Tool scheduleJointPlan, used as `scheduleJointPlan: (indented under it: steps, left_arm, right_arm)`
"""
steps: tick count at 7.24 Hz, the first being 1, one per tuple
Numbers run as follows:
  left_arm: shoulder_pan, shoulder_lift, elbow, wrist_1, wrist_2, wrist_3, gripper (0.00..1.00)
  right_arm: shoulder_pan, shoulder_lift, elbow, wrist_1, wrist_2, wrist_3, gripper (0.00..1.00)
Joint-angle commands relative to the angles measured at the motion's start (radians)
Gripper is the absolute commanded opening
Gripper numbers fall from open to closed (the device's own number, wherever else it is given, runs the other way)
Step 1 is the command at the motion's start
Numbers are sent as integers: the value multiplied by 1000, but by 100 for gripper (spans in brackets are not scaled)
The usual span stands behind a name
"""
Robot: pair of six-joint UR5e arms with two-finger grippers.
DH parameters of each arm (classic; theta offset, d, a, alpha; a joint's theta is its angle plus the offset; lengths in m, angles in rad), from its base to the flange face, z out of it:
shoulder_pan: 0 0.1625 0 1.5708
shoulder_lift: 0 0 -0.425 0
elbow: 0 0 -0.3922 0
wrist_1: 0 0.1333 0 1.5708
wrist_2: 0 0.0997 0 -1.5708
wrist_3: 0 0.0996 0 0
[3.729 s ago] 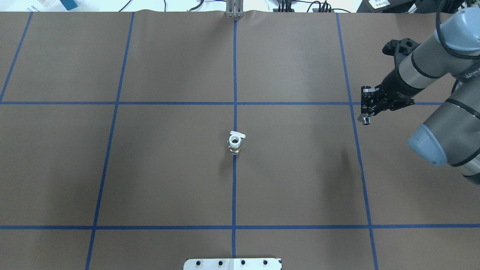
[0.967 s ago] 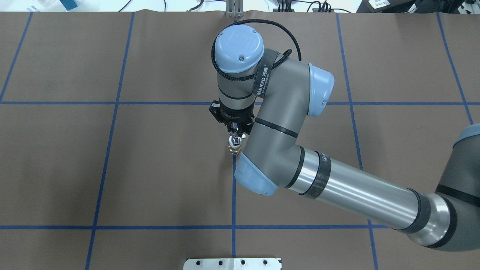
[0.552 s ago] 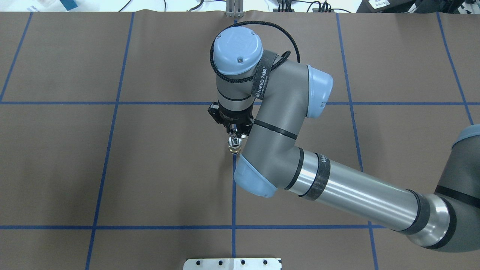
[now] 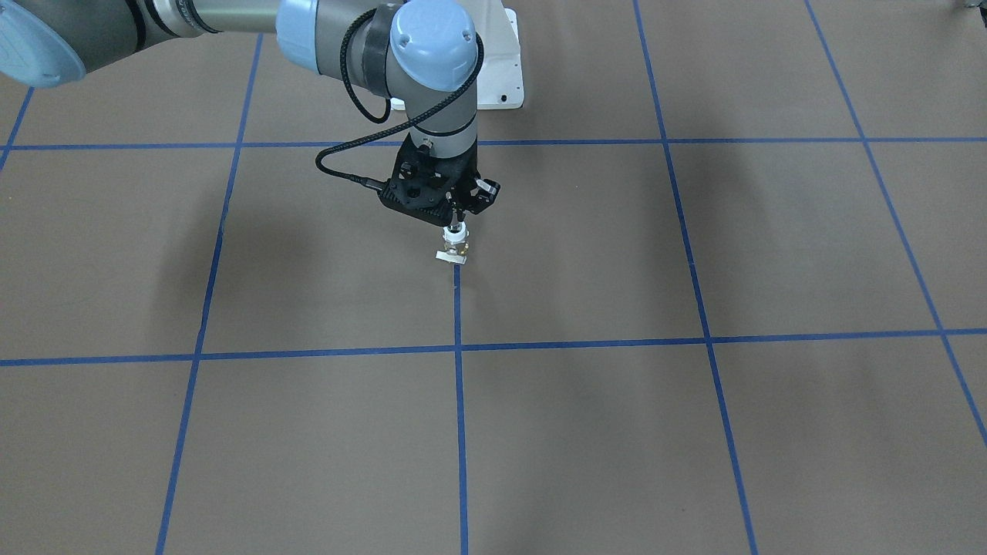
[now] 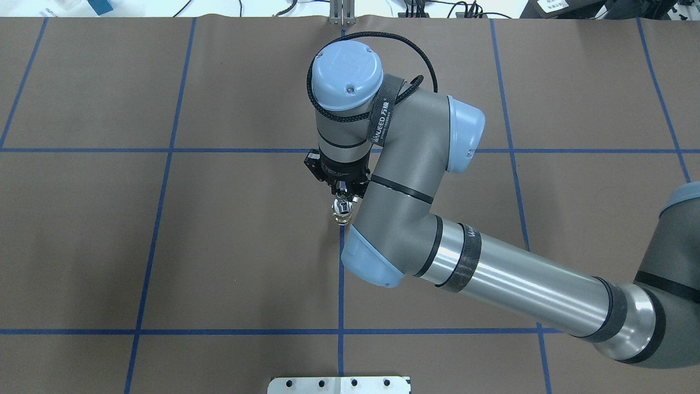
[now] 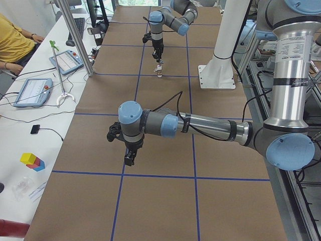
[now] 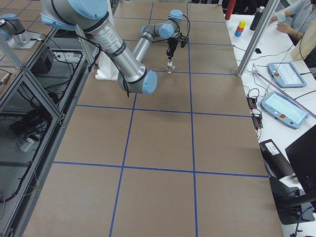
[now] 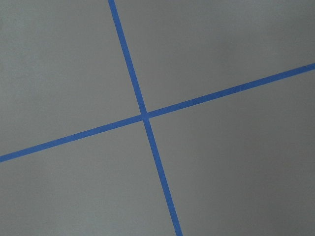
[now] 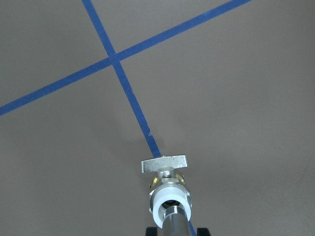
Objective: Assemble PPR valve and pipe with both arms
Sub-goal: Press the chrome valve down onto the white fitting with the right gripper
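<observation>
The PPR valve stands upright on the blue centre line, its white collar facing up and its flat tab handle on the far side. My right gripper is shut on the silver pipe and holds it upright directly over the valve. In the right wrist view the pipe has its tip at the collar's opening; how deep it sits is not visible. My left gripper shows only in the exterior left view, low over bare table far from the valve; I cannot tell whether it is open or shut.
The right arm's elbow hangs over the table just right of the valve. The white pedestal base is at the near edge. A metal post stands at the far edge. Blue tape lines cross the brown table cover.
Since 3.7 s ago my right arm has swung from the far right to the centre, bringing the pipe over the valve. Over the last second it has barely shifted.
</observation>
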Motion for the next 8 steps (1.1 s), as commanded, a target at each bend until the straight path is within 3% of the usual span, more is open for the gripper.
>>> scheduleJointPlan:
  steps: [1, 8]
  left_arm:
    - [0, 0, 1, 0, 0, 0, 100]
    - [0, 0, 1, 0, 0, 0, 100]
  right_arm:
    - [-6, 0, -3, 3, -2, -1, 0]
    - [-4, -5, -8, 4, -25, -21, 0]
